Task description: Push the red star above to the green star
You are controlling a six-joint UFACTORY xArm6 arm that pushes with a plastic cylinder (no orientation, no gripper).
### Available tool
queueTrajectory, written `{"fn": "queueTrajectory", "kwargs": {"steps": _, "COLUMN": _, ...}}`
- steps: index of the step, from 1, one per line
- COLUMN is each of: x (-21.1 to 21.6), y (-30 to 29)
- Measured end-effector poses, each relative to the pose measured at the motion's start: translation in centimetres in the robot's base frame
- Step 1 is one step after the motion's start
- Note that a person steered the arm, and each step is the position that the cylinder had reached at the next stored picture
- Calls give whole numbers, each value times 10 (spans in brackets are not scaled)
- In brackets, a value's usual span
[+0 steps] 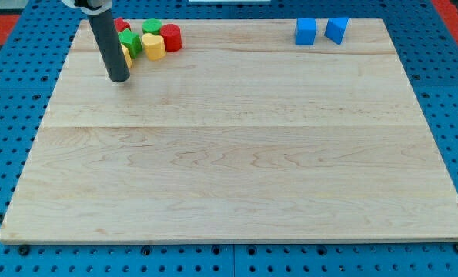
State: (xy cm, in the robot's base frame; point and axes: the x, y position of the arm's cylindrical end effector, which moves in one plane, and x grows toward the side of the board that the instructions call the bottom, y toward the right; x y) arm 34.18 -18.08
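A cluster of blocks sits at the board's top left. A red block (122,25), likely the red star, lies at the cluster's top left, partly hidden behind my rod. Just below it is a green block (133,43), likely the green star, touching it. My tip (118,78) rests on the board just below and left of the cluster, close to a yellow sliver (126,56) that shows beside the rod.
In the same cluster are a second green block (152,28), a yellow block (153,47) and a red cylinder (172,37). A blue cube (306,31) and a blue wedge-like block (336,29) sit at the top right. The wooden board (236,154) lies on a blue pegboard.
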Motion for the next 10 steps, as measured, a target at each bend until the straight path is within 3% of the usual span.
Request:
{"fn": "queueTrajectory", "kwargs": {"steps": 3, "x": 3, "y": 5}}
{"fn": "queueTrajectory", "kwargs": {"steps": 5, "x": 10, "y": 52}}
{"fn": "queueTrajectory", "kwargs": {"steps": 7, "x": 13, "y": 165}}
{"fn": "queueTrajectory", "kwargs": {"steps": 8, "x": 1, "y": 128}}
{"fn": "queueTrajectory", "kwargs": {"steps": 9, "x": -31, "y": 137}}
{"fn": "queueTrajectory", "kwargs": {"steps": 10, "x": -107, "y": 136}}
